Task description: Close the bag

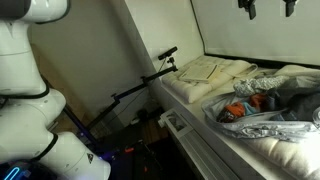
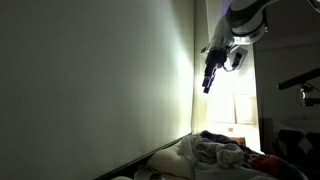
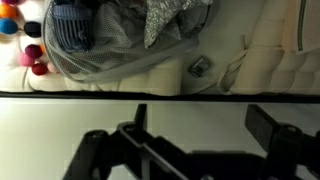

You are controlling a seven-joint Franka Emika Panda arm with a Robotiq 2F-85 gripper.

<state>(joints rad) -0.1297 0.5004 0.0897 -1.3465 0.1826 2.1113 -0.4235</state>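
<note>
Hanging high over the mattress (image 1: 272, 155), the arm (image 2: 245, 20) pointed its gripper (image 2: 207, 84) straight down, jaws spread, holding nothing.
One bag (image 1: 255, 122) lay on it near right; one folded cream cloth (image 1: 205, 70) farther left.

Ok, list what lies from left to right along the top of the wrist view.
Coloured balls → the bag → small grey object → cream bedding.

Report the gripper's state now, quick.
Gripper: open, holding nothing, raised well above the mesh bag.
</note>
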